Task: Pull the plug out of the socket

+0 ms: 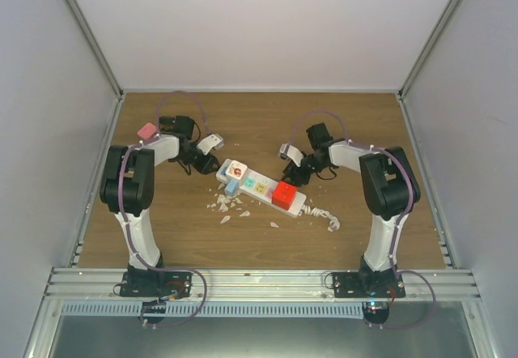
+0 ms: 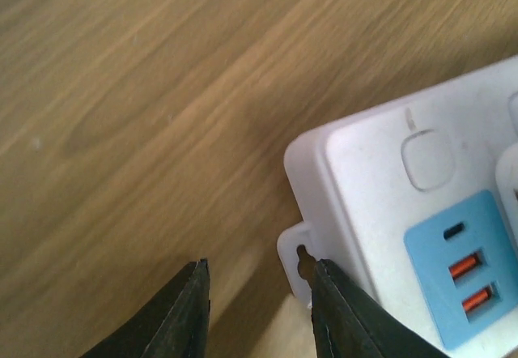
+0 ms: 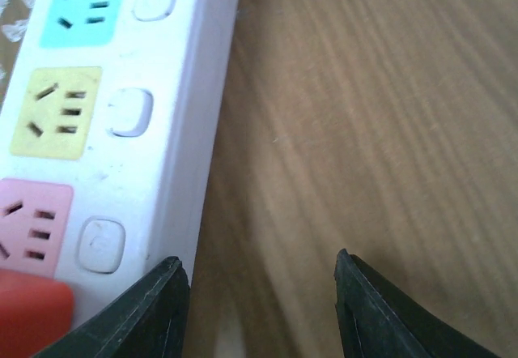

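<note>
The socket, a long white power strip (image 1: 252,184), lies slanted in the middle of the wooden table. A red plug (image 1: 284,194) sits in its right part. My left gripper (image 1: 210,165) is open at the strip's left end. In the left wrist view the left gripper (image 2: 259,270) is empty over bare wood, and its right finger (image 2: 336,309) lies by the strip's mounting tab (image 2: 295,249). My right gripper (image 1: 296,175) is open behind the strip. In the right wrist view the right gripper (image 3: 259,262) is empty beside the strip's edge (image 3: 121,115), and the red plug (image 3: 31,319) shows at the lower left.
The strip's short coiled white cord (image 1: 322,215) trails to the right. Several white scraps (image 1: 225,205) lie on the wood in front of the strip. Grey walls enclose the table, and a metal rail (image 1: 259,281) runs along the near edge.
</note>
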